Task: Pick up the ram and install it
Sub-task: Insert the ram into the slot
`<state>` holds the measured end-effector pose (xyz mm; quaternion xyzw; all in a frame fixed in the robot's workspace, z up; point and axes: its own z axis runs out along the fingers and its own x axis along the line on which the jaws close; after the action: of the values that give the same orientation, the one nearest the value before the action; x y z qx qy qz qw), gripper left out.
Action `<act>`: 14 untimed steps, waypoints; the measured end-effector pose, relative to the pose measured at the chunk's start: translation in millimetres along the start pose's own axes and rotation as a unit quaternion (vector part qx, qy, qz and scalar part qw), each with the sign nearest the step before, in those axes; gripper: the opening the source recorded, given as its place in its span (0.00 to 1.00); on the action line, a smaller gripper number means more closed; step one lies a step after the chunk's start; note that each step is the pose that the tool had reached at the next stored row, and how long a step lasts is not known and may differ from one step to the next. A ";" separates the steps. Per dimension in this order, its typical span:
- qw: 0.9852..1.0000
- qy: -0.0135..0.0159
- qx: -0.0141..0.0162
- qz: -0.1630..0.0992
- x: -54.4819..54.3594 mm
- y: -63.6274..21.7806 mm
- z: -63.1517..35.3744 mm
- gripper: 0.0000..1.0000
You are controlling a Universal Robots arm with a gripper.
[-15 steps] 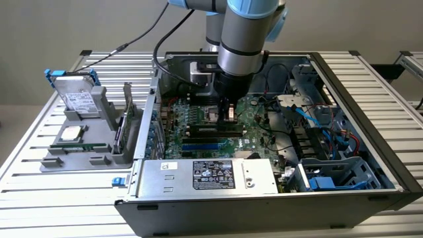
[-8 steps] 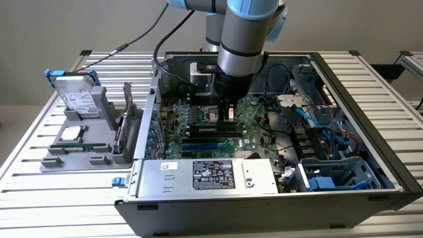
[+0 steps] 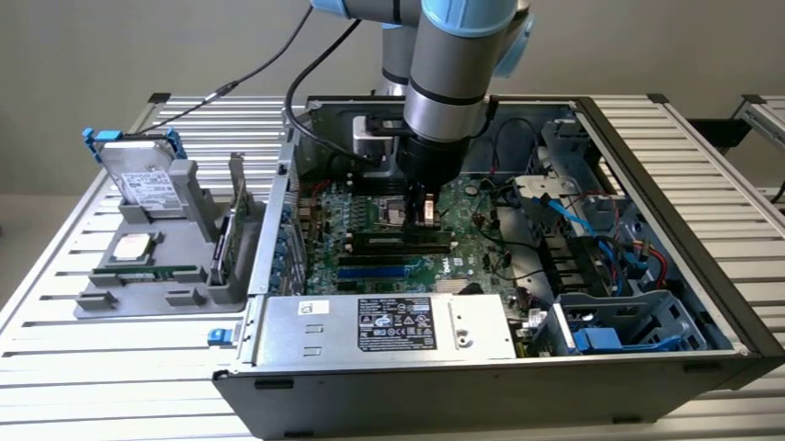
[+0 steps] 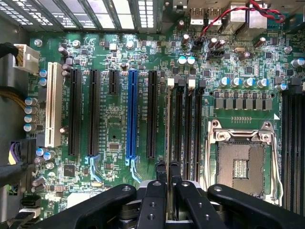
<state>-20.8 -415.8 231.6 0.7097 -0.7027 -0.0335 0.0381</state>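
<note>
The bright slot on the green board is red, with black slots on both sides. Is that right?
Not quite. The bright slot is blue, not red; the wrist view shows it. It does have black slots on both sides, on the green board.

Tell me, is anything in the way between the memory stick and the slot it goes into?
Nothing visible. The pincer grips the ram edge-on, lined up along the black memory slots beside the processor socket, with no cable or part lying between them.
</note>
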 end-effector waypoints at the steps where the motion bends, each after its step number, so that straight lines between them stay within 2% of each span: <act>1: 1.000 0.000 0.000 0.000 0.0 0.0 0.0 0.13; 14: 1.000 0.000 0.000 0.000 -1.8 -0.5 2.1 0.13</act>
<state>-20.5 -414.0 229.5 0.7097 -0.7027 -0.0335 0.0382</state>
